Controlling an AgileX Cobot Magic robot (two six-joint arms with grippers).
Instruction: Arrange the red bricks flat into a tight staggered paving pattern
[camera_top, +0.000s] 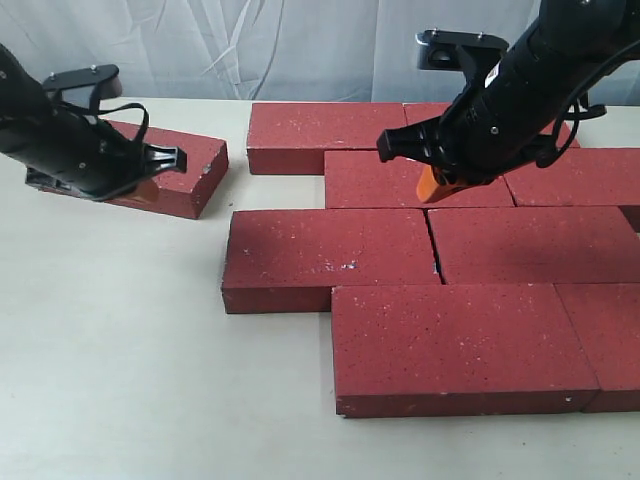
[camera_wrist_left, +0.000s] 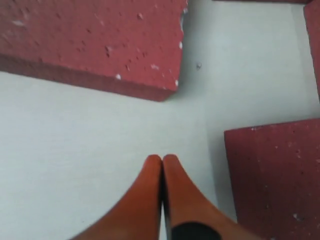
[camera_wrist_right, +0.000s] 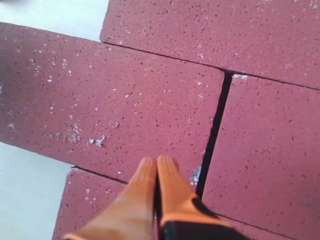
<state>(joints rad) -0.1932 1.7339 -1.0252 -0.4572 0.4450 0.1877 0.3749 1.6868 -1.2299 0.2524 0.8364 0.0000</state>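
no legible text, brand, number or sign in any view. a small pale sticker (camera_top: 492, 72) on the right arm (camera_top: 530, 85) is too small to read. the red bricks (camera_top: 330, 255) show only white flecks on their faces, nothing readable.

Black arms (camera_top: 520, 90), looped cables (camera_top: 143, 118), orange-fingered tools (camera_wrist_right: 157, 161)

Bright, even light; soft shadows; wrist views slightly blurred.
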